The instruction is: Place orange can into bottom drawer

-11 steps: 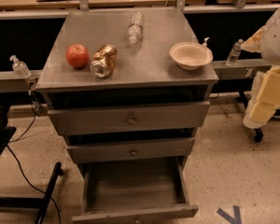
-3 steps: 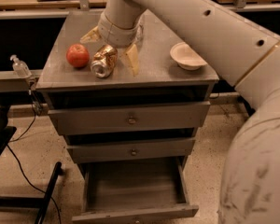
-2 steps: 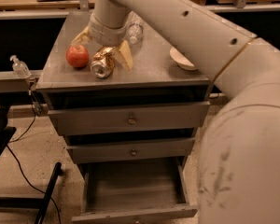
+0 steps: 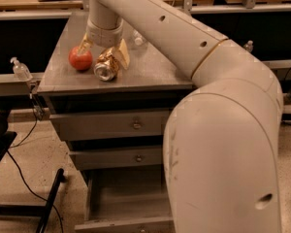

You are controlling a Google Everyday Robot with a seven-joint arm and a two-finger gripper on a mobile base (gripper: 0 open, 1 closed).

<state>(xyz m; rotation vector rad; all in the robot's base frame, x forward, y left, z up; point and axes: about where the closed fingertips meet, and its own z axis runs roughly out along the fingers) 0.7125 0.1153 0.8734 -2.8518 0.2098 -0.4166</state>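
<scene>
The orange can [image 4: 105, 68] lies on its side on the cabinet top [image 4: 150, 74], just right of a red apple [image 4: 80, 58]. My gripper [image 4: 103, 52] reaches down from above and is open right over the can. One finger [image 4: 82, 44] is by the apple and the other finger [image 4: 122, 54] is at the can's right side. The bottom drawer [image 4: 121, 200] is pulled out below, and what shows of its inside is bare. My arm hides its right part.
Two upper drawers [image 4: 106, 124] are closed. A clear plastic bottle [image 4: 138, 38] lies behind the gripper. A sanitizer bottle [image 4: 20, 69] stands on the left rail. A black stand leg and cables [image 4: 48, 205] are on the floor at left. My arm fills the right half.
My gripper has shifted left and down over the can, so its fingers now stand on either side of it. The arm covers more of the right side, hiding the bowl.
</scene>
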